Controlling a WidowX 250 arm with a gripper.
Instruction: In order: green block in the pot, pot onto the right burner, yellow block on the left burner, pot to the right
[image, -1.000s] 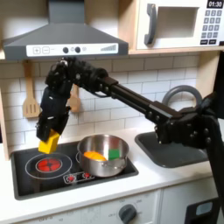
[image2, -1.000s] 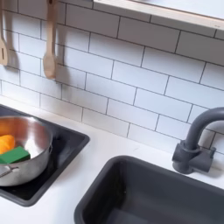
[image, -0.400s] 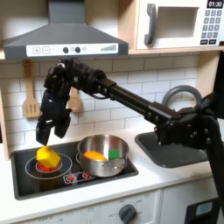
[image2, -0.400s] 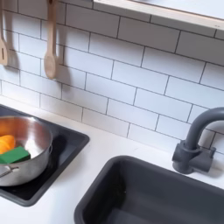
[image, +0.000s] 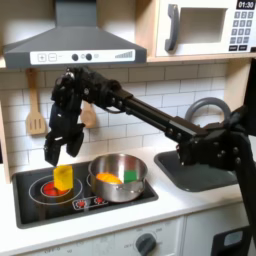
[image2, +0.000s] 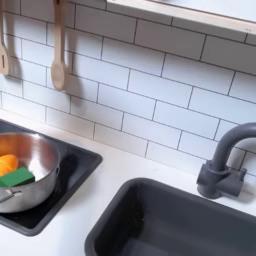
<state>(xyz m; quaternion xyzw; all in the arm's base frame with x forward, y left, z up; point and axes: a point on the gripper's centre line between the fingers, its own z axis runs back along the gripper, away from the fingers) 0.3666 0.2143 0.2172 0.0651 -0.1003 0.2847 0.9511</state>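
Note:
The yellow block (image: 63, 177) stands upright on the red-ringed burner (image: 47, 187) at the first exterior view's left. My gripper (image: 61, 152) hangs just above the block, open, with nothing between its fingers. The silver pot (image: 118, 176) sits on the stovetop to the block's right in the first exterior view. The pot (image2: 30, 152) holds the green block (image2: 16, 178) and an orange piece (image2: 7, 164). The green block (image: 131, 176) lies against the pot's right inner wall in the first exterior view.
A black stovetop (image: 85, 202) carries the burners, with knobs along its front. Wooden utensils (image2: 58, 45) hang on the tiled wall. A dark sink (image2: 170, 222) with a grey faucet (image2: 225, 160) lies right of the stove. A hood (image: 70, 40) overhangs the stove.
One second ago my gripper held the yellow block over the left burner. It has let go; the block now stands on the burner and the gripper has lowered slightly.

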